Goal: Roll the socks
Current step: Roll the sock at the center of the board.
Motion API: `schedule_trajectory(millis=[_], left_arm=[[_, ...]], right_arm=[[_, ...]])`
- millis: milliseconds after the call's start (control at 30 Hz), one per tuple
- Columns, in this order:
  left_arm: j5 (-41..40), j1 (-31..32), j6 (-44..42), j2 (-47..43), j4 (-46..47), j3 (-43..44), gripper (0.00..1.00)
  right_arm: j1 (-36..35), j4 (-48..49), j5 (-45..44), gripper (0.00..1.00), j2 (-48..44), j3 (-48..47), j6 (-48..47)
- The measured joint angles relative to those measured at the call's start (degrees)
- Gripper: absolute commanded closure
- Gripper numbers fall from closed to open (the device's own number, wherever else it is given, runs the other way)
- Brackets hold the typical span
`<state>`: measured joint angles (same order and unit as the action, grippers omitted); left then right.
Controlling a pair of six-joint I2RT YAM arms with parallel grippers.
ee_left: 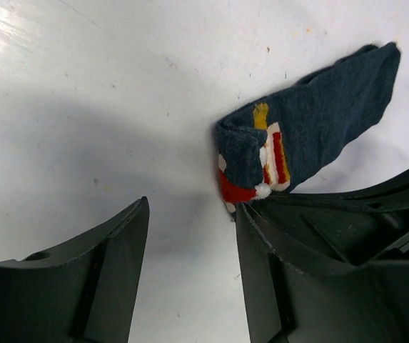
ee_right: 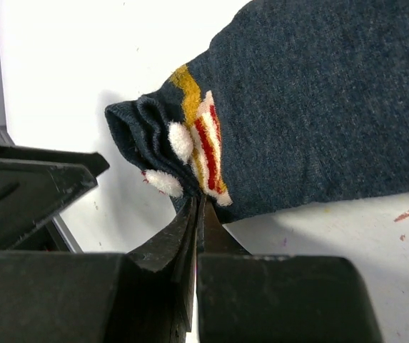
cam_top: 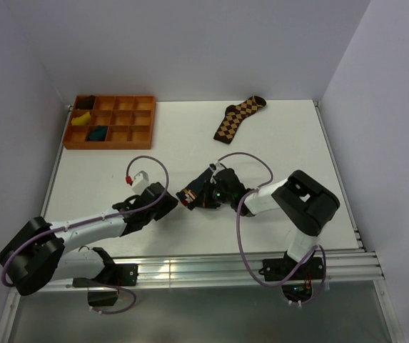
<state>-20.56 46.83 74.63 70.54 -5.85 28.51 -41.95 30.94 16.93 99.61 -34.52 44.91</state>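
The dark teal socks (cam_top: pixel 193 191) lie on the white table between my two grippers as one flat piece with a red, white and yellow patch (ee_left: pixel 270 166); I cannot tell whether it is one layer or two. My right gripper (ee_right: pixel 200 200) is shut on the cuff edge of the socks (ee_right: pixel 318 107), right below the patch. My left gripper (ee_left: pixel 192 205) is open with only bare table between its fingers. It sits just left of the folded cuff end (ee_left: pixel 243 153), and its right finger (ee_left: pixel 275 271) is close to the patch. Seen from above, the left gripper (cam_top: pixel 173 203) and right gripper (cam_top: pixel 201 199) nearly meet.
An orange compartment tray (cam_top: pixel 108 146) stands at the back left, holding a yellow bundle (cam_top: pixel 81 119) and a teal bundle (cam_top: pixel 98 133). A brown argyle sock (cam_top: pixel 238 116) lies at the back, right of centre. Walls close in the table's left, far and right sides.
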Motion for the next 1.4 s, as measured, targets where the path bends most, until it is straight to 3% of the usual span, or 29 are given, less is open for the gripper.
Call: schedule_trajectory(millis=[233, 600, 1400], left_arm=[[2.47, -4.35, -0.37, -1.25, 12.39, -7.15, 0.50], [7.41, -7.19, -3.72, 6.05, 27.87, -9.84, 0.56], [10.93, -8.13, -4.92, 14.97, 35.23, -6.64, 0.59]], right_arm=[[0.52, -0.17, 2.45, 1.00, 1.25, -1.16, 0.00], [1.42, -0.57, 4.17, 1.00, 1.68, -1.55, -0.02], [1.88, -2.54, 5.66, 1.00, 1.99, -2.71, -0.66]])
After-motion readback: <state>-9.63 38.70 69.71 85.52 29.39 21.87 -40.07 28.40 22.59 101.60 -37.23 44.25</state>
